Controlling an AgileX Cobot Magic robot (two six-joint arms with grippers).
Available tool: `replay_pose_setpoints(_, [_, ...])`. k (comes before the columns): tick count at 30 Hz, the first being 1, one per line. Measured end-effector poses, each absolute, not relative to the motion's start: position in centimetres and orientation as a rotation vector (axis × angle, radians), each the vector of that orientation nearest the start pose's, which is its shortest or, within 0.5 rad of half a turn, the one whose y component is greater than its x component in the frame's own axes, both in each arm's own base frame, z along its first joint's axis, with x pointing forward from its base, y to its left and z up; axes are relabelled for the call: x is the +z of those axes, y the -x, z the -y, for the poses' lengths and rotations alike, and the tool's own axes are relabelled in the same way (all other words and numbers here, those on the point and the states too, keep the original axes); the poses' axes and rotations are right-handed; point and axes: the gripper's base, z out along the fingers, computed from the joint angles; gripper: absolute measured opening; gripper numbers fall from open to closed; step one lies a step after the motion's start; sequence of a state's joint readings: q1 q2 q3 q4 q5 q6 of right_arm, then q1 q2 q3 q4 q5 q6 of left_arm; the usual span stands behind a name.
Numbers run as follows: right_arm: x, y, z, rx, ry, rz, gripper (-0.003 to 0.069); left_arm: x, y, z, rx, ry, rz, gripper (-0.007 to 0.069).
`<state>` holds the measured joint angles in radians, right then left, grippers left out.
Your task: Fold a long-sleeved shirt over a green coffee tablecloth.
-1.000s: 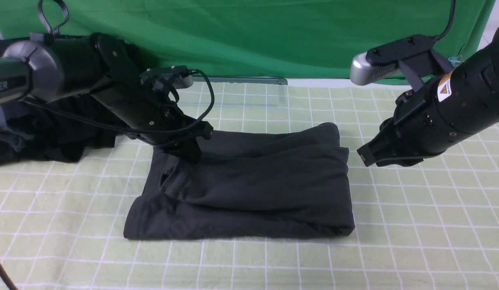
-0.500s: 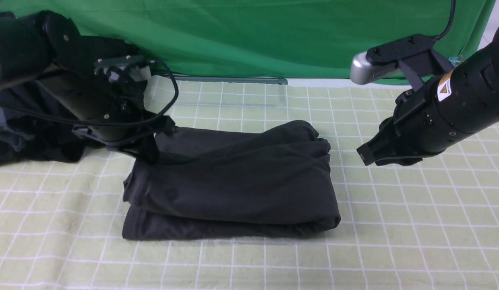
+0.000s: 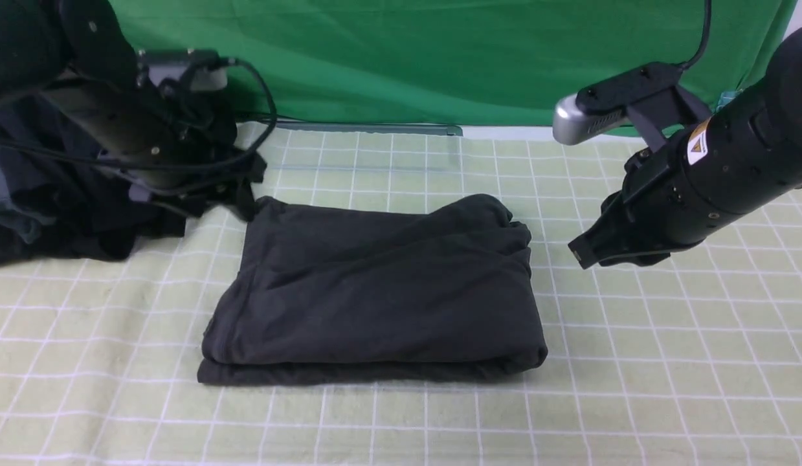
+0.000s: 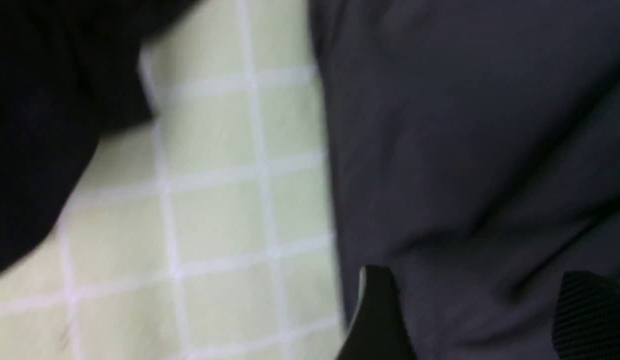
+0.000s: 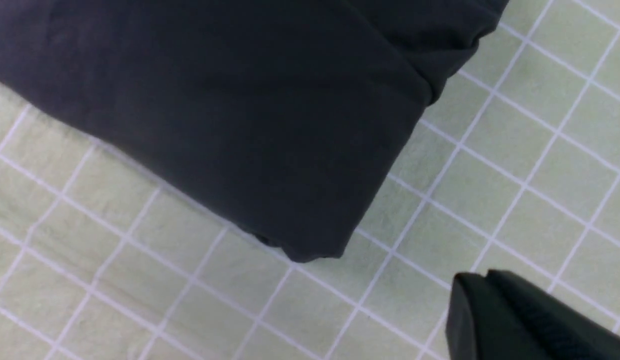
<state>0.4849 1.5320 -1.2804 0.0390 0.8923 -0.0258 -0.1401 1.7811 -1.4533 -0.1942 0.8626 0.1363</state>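
The long-sleeved shirt (image 3: 375,291) lies as a folded charcoal-black rectangle in the middle of the green coffee tablecloth (image 3: 634,362). Its neck, label and print are hidden. My left gripper (image 3: 244,206) hangs at the shirt's far left corner. In the left wrist view its gripper (image 4: 482,320) is open, fingers (image 4: 377,315) spread above the shirt (image 4: 465,125), gripping nothing. My right gripper (image 3: 577,254) hovers just right of the shirt's far right corner. In the right wrist view that gripper (image 5: 472,287) is shut and empty over the tablecloth (image 5: 490,190), apart from the shirt (image 5: 214,100).
A heap of other dark garments (image 3: 51,213) lies at the far left behind my left arm, and shows as a black mass (image 4: 39,100) in the left wrist view. A plain bright green cloth (image 3: 407,58) hangs along the back edge.
My left gripper pulled the shirt's left side leftward, then let go and drew back up toward the far left. The top layer has settled flat. The right arm barely shifted.
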Motion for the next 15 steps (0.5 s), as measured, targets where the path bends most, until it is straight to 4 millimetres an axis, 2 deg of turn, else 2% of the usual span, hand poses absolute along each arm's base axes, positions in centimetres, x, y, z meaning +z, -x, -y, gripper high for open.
replay_pose_setpoints(2, [30.8, -28.9, -15.5, 0.204, 0.651, -2.556, 0.001, 26.9, -38.6, 7.7, -0.264, -0.288, -2.622, 0.0424])
replay_pose_setpoints(5, [30.8, -29.2, -15.8, 0.22, 0.655, -2.553, 0.001, 24.9, -39.2, 9.4, -0.28, -0.376, -2.632, 0.0374])
replay_pose_setpoints(6, [30.8, -29.3, -15.8, 0.228, 0.651, -2.553, 0.001, 23.6, -39.5, 10.1, -0.28, -0.417, -2.652, 0.0351])
replay_pose_setpoints(10, [30.8, -29.2, -15.8, 0.239, 0.647, -2.554, 0.001, 21.4, -39.7, 11.5, -0.282, -0.499, -2.697, 0.0323])
replay_pose_setpoints(12, [30.8, -29.2, -15.9, 0.244, 0.646, -2.555, 0.001, 20.5, -39.6, 12.5, -0.279, -0.581, -2.702, 0.0318])
replay_pose_setpoints(15, [30.8, -29.2, -15.9, 0.247, 0.646, -2.555, 0.001, 20.4, -39.4, 13.2, -0.281, -0.661, -2.68, 0.0316])
